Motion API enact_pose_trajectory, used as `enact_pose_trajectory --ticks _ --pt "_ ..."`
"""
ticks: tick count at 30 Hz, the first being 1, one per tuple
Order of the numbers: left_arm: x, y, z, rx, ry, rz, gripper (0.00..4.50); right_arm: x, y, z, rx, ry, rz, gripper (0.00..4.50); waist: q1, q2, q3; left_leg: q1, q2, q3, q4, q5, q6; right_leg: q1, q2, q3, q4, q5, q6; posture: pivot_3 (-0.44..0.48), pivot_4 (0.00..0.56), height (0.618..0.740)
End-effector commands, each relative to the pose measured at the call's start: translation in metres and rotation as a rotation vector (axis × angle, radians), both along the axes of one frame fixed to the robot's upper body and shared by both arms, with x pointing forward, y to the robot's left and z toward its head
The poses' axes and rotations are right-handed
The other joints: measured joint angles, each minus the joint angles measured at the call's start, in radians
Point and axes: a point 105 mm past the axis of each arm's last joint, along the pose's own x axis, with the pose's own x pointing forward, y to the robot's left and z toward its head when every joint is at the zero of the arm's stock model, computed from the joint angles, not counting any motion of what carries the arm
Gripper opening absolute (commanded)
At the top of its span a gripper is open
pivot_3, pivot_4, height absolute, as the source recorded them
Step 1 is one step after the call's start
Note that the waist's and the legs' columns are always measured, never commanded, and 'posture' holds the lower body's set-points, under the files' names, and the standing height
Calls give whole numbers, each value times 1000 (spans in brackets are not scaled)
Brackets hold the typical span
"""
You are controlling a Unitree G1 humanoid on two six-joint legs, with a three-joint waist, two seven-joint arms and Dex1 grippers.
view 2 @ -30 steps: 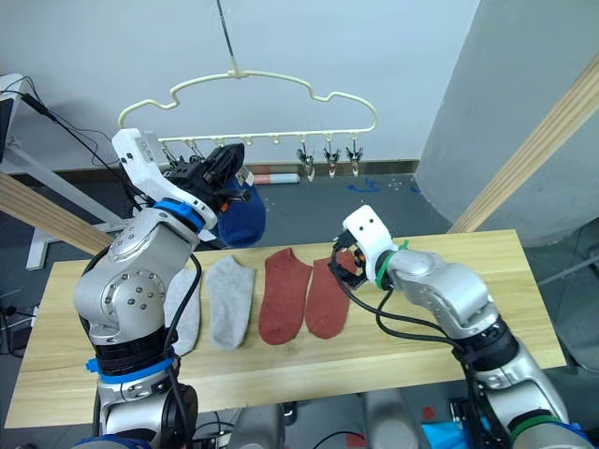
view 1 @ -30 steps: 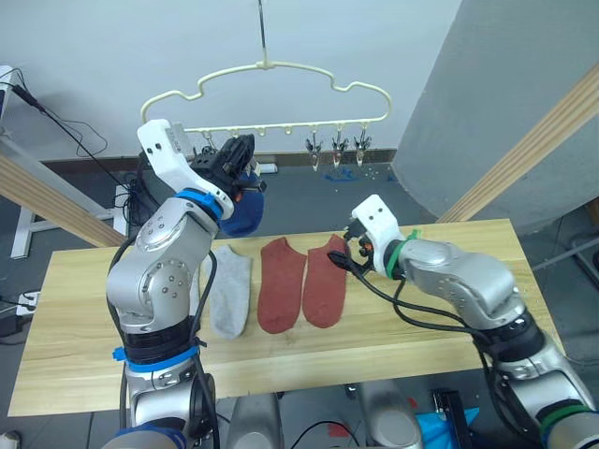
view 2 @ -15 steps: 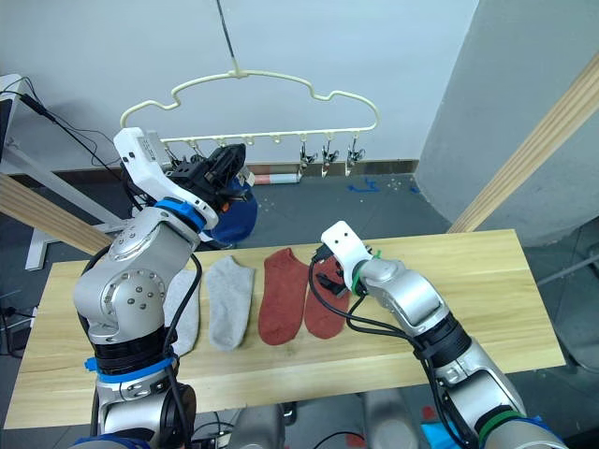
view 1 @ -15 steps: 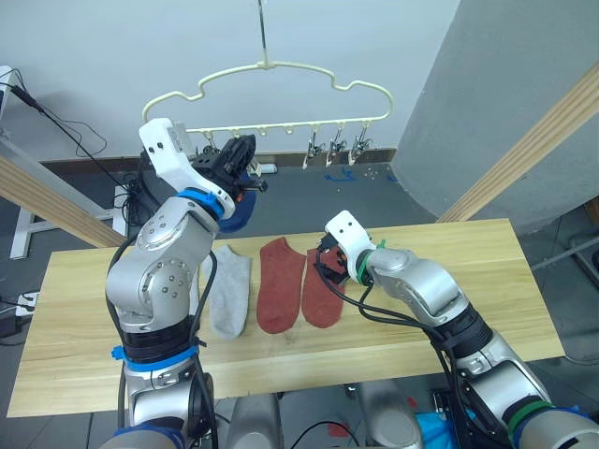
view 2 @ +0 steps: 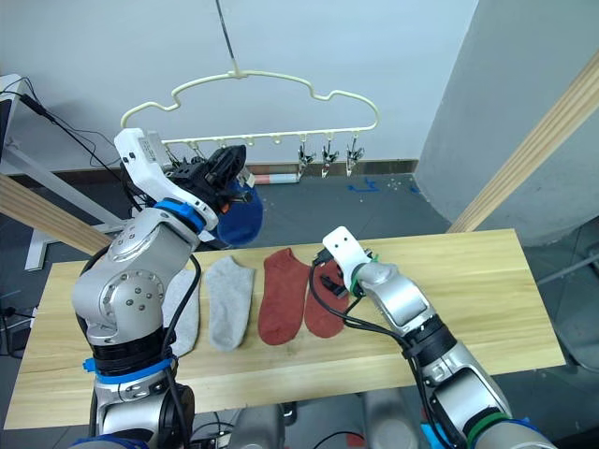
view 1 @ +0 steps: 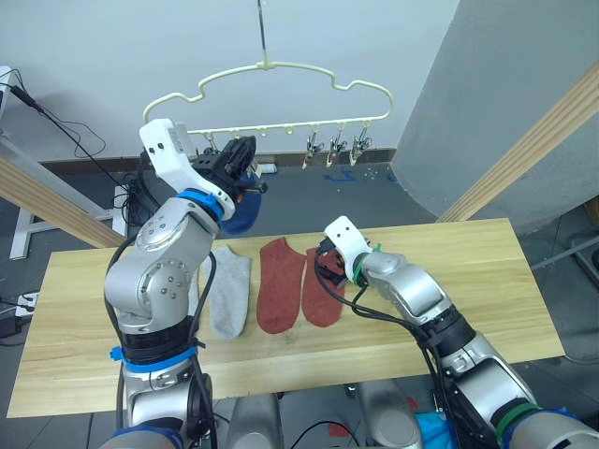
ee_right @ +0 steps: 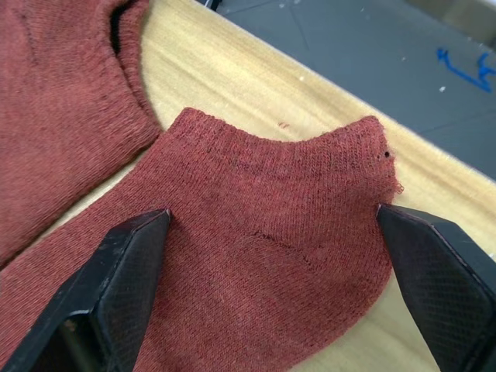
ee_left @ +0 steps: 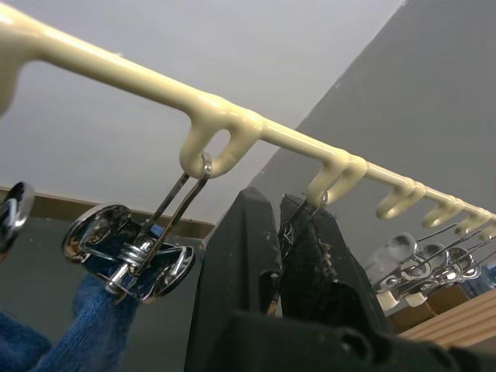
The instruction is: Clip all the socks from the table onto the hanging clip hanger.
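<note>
Right wrist view: the right gripper (ee_right: 271,256) is spread wide over a rust red sock (ee_right: 256,232) on the table (ee_right: 232,85). The left gripper (ee_left: 283,232), raised, pinches a clip (ee_left: 314,203) on the clip hanger (ee_left: 225,124), beside a blue sock (view 2: 236,217).

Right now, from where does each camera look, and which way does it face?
Left and right eye: on the head, facing forward and down at the table, hanger and both arms.
Left wrist: looks up along the shut left end effector at the hanger's clips.
Right wrist: looks down between the open right end effector at a red sock.
The sock also shows in the eye views.
</note>
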Motion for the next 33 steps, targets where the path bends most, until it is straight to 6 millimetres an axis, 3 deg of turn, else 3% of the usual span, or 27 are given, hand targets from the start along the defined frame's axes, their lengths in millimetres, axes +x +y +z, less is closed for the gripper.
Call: enact_pose_trajectory --ticks 1,4,7,18,21,27,33 --pt "-8 1 11 6 -53 5 119 -2 -2 -8 -9 11 -6 4442 0 0 0 0 0 0 0 0 0 0 0 0 0 0 0 -187 392 740" --pt "-8 2 11 6 -54 8 119 -2 -5 -10 -16 11 -13 4442 0 0 0 0 0 0 0 0 0 0 0 0 0 0 0 -181 390 740" --pt "-9 3 11 7 -54 12 119 -2 -7 -10 -29 5 -12 3858 0 0 0 0 0 0 0 0 0 0 0 0 0 0 0 -184 390 740" --pt "-10 4 10 8 -48 9 119 -2 -10 -10 -31 10 -16 57 2 0 0 0 0 0 0 0 0 0 0 0 0 0 0 -184 390 740" --pt "-11 6 10 -9 -31 -9 119 -6 -8 -4 -14 1 3 15 2 0 0 0 0 0 0 0 0 0 0 0 0 0 0 -182 394 740" --pt "-13 10 16 -73 0 -54 119 -23 8 30 140 -24 119 15 1 1 1 0 0 0 -1 0 0 0 0 0 0 0 0 -184 394 740" --pt "-12 13 19 -121 33 -92 119 -36 31 88 362 -87 221 15 0 1 1 0 0 -1 -1 0 0 0 1 0 0 0 0 -191 387 740"
